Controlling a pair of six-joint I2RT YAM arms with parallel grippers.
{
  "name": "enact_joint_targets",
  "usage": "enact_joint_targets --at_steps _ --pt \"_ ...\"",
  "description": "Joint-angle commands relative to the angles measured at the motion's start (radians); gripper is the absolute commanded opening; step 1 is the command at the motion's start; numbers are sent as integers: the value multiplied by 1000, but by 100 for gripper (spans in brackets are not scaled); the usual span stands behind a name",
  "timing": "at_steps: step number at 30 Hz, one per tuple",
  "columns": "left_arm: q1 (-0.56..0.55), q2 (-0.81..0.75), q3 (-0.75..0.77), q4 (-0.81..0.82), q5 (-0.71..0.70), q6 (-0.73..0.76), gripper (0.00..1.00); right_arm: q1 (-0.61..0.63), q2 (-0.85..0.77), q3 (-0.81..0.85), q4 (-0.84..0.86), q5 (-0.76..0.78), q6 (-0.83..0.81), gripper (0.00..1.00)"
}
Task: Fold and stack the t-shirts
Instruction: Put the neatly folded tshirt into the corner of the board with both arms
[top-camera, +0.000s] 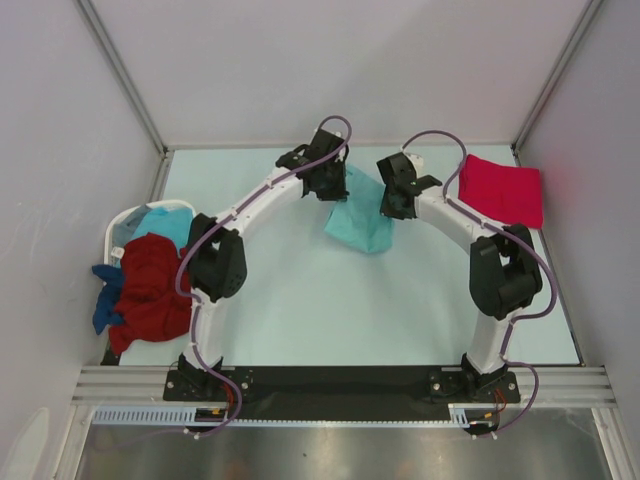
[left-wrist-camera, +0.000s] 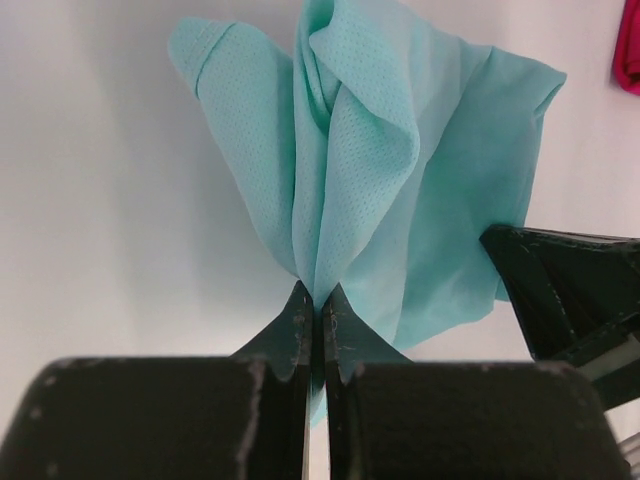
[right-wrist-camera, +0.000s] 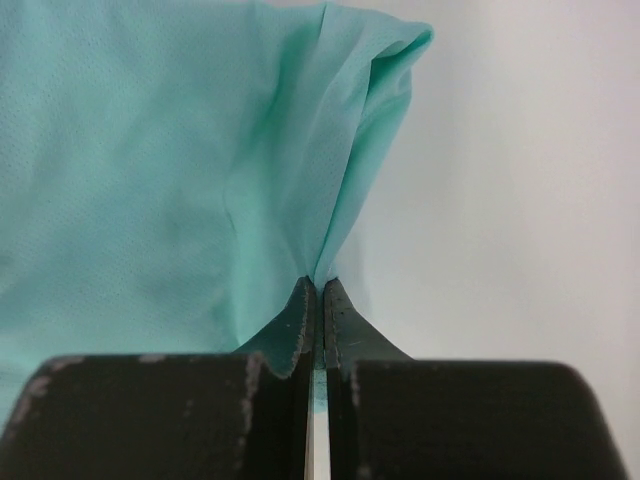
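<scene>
Top external view showed five t-shirts, two arms and one basket. A soft light teal t-shirt (top-camera: 360, 222) of fine dotted mesh cloth hung in loose folds over the far middle of the pale table (top-camera: 330, 310), between the two arms' tips. The left end effector (top-camera: 337, 193) held its left upper edge and the right end effector (top-camera: 396, 205) its right upper edge.

A neatly folded, roughly square pinkish-red t-shirt (top-camera: 502, 190) lay flat at the far right corner. At the left edge, a crumpled dark red t-shirt (top-camera: 150, 290) spilled over a white plastic laundry basket (top-camera: 120, 228), with a rumpled blue t-shirt (top-camera: 104, 306) just left of it and a light blue t-shirt (top-camera: 165, 225) inside the basket.

In the left wrist view, the left end effector (left-wrist-camera: 315, 296) had its black fingers pressed together, pinching a gathered pleat of teal cloth that fanned out beyond the tips. In the right wrist view, the right end effector (right-wrist-camera: 317, 286) was likewise pinched on a fold at the shirt's edge, with the cloth spreading to the left.
</scene>
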Motion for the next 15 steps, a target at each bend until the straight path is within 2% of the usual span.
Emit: enact_joint_targets --at_steps 1,7,15 --pt "-11 -10 54 -10 -38 12 0 -5 -62 2 1 36 -16 0" --pt "-11 -15 50 -13 -49 15 0 -7 -72 -16 6 42 -10 0" --pt "-25 54 228 -91 -55 16 0 -41 -86 5 1 37 -28 0"
